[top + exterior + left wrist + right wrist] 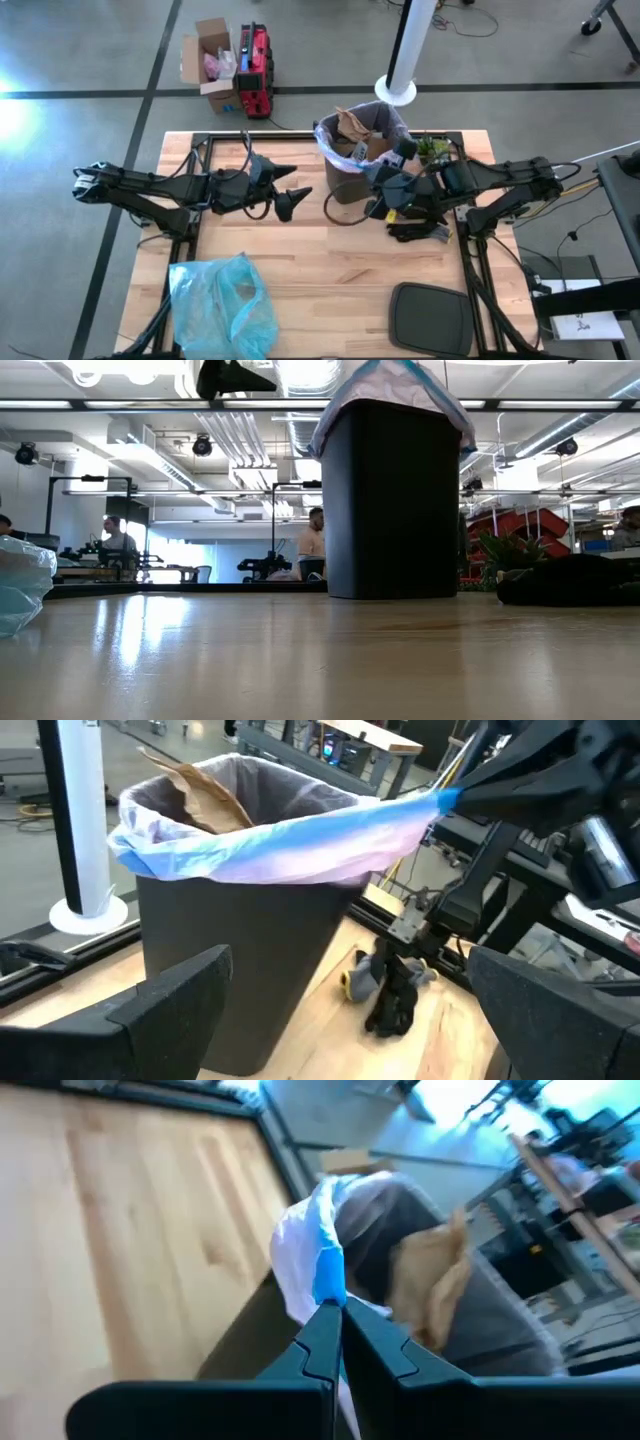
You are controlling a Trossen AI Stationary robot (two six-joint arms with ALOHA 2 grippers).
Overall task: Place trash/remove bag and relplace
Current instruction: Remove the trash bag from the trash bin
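Wooden planks make up the table [330, 270], and a black bin [350, 175] stands on it toward the far edge. Inside the bin sits the bag [290, 845], its pale rim folded over the bin's lip, with brown cardboard trash [200, 795] already dropped in. So the trash step looks done; pulling the bag out has only begun, and fitting a fresh one is all still ahead.

At the bin's rim, on its near side, the right gripper [335, 1320] is clenched on the bag's blue drawstring, stretching that edge away from the bin. Just left of the bin, the left gripper [288, 195] hovers with its fingers spread and nothing in them. Well away from the bin, at the near left corner of the table, lies a crumpled light-blue bag [220, 305].
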